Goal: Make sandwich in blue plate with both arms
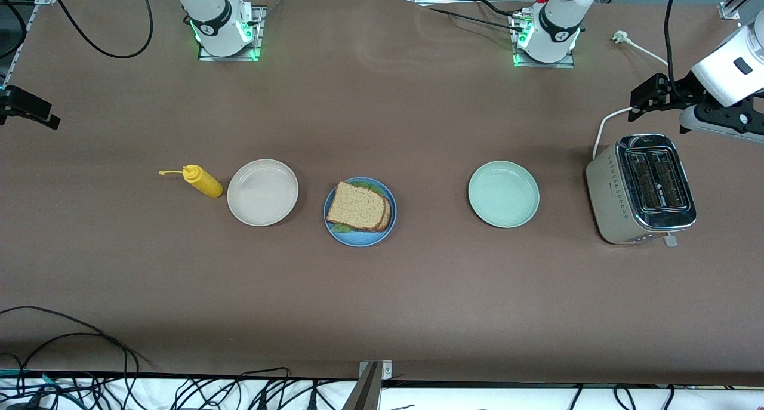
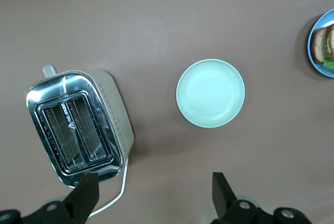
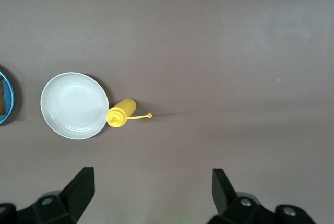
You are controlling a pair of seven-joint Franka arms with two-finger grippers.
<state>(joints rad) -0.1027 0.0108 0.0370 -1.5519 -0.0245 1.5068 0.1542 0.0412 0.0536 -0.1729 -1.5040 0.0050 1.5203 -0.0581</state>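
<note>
Sandwich [image 1: 359,206] sits assembled on blue plate [image 1: 360,238], mid counter [image 1: 382,302]. Left gripper [image 2: 155,187] over toaster [image 1: 641,189] end, right gripper [image 3: 151,185] at other end: both fingers wide, empty, well apart from plate.

Lettuce leaf [image 1: 364,187] mostly hidden under top bread slice [image 1: 357,206] (only edges peek); right end effector [image 1: 27,108] cropped.

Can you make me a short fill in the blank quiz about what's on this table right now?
1. The sandwich lies on the ____ plate.
2. The yellow bottle stands beside the ____ plate.
3. The toaster has ____ slots, both without bread.
4. The pale green plate sits between the blue plate and the ____.

Missing words: blue; beige; two; toaster
</note>
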